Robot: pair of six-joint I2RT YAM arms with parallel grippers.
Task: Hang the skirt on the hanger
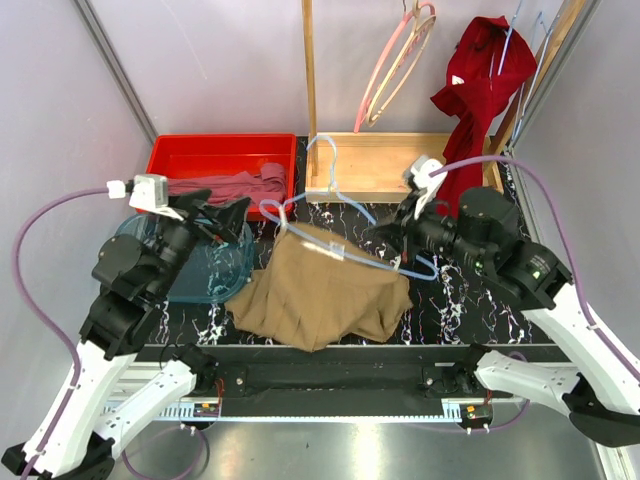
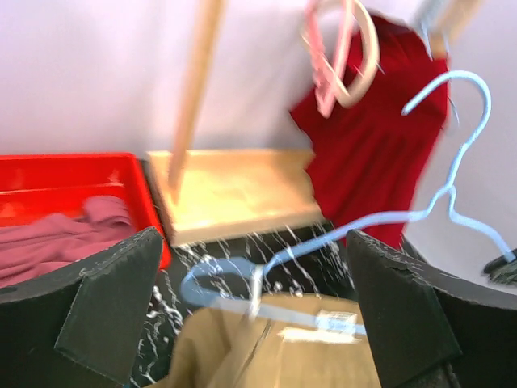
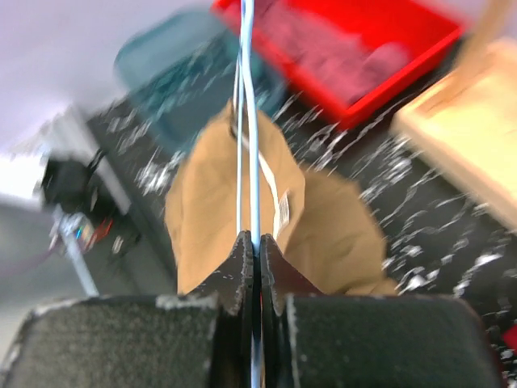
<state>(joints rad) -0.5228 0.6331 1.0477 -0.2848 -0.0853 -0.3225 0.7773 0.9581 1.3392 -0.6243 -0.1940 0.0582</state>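
Two arms work over a black marbled table (image 1: pixel 455 305), where the skirt (image 1: pixel 320 290) lies crumpled at centre, its white tag facing up. The right gripper (image 3: pixel 252 242) is pinched tight on the wire of the hanger (image 3: pixel 250 121), and the thin blue lines run away from its fingers over the tan cloth. Seen from above, the hanger's bottom bar crosses the far part of the skirt, over the tag. One corner sticks out past the cloth's left edge, and the hook points back toward a wooden stand (image 1: pixel 370 165). The left gripper (image 2: pixel 252 271) hangs with fingers wide apart and holds nothing, just left of the skirt above a teal bin (image 1: pixel 215 280). Behind it sits a red bin (image 1: pixel 170 158) holding mauve cloth — and a dark red garment (image 1: pixel 480 80) hangs at far right.
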